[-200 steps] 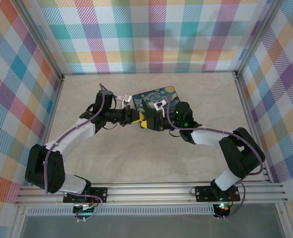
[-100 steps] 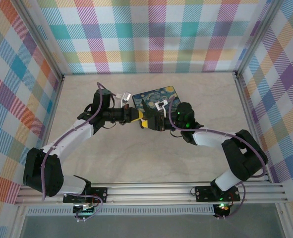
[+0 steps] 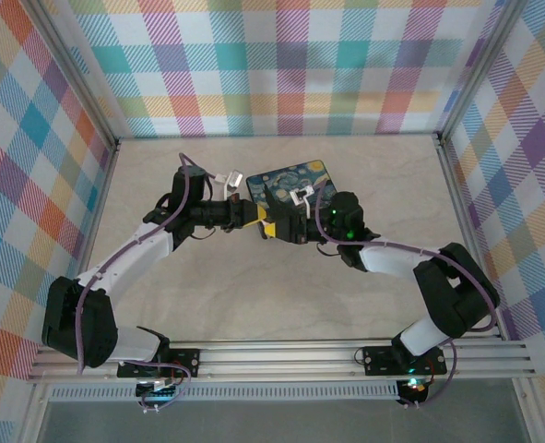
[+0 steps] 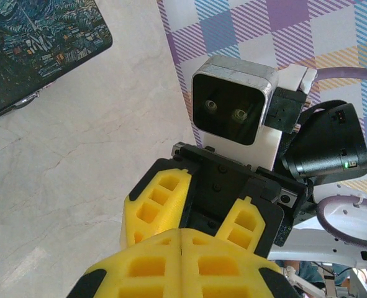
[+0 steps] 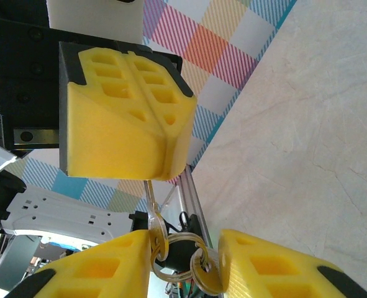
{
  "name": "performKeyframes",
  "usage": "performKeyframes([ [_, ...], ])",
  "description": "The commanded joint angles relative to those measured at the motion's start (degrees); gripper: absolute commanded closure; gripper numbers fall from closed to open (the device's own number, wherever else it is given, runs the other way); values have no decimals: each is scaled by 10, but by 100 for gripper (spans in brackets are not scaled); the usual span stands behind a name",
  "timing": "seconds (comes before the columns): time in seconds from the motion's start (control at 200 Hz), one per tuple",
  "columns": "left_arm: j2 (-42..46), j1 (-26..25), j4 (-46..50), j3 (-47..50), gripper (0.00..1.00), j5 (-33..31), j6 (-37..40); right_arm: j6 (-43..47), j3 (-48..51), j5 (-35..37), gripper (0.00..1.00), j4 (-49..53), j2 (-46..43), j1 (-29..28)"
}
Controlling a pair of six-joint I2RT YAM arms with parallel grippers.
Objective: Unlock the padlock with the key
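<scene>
The thin silvery key (image 5: 151, 208) hangs blade-up from the tips of my left gripper's yellow fingers (image 5: 127, 124), which are pressed flat together on the blade. Its ring and a second key (image 5: 203, 277) dangle between my right gripper (image 5: 186, 254), whose fingers stand apart; the key's head rests against one finger. Seen from above, my left gripper (image 3: 265, 220) and right gripper (image 3: 283, 225) meet nose to nose just in front of the starry-night box (image 3: 289, 179). In the left wrist view my left gripper (image 4: 182, 239) faces the right gripper (image 4: 202, 211). The padlock is hidden.
The box's front edge (image 4: 22, 102) carries a small silvery latch. Plaid walls and aluminium rails (image 3: 281, 355) enclose the pale table (image 3: 281, 295), with open tabletop in front of the two grippers. The right arm's wrist camera (image 4: 233, 99) sits close to my left fingers.
The right gripper's fingers have spread apart around the key ring. Both grippers have stayed almost in place; the left stays shut.
</scene>
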State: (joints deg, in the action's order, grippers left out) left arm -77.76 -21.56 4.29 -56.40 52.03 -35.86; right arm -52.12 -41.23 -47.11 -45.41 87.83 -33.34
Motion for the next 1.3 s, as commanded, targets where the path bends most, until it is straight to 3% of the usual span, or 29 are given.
performKeyframes([
  [0.0, 16, 5, -10, 6, 100, 18, -1, -5, 6, 11, 65, -15, -27, 4],
  [0.54, 17, 6, -26, 2, 100, 26, -7, -12, 12, 36, 71, -12, -41, -9],
  [0.94, 28, 6, -25, 7, 100, 24, -11, -16, -1, 17, 83, -29, -19, -19],
  [1.295, 41, 6, -20, 20, 100, 9, -13, -37, 11, 21, 100, -74, -22, -19],
])
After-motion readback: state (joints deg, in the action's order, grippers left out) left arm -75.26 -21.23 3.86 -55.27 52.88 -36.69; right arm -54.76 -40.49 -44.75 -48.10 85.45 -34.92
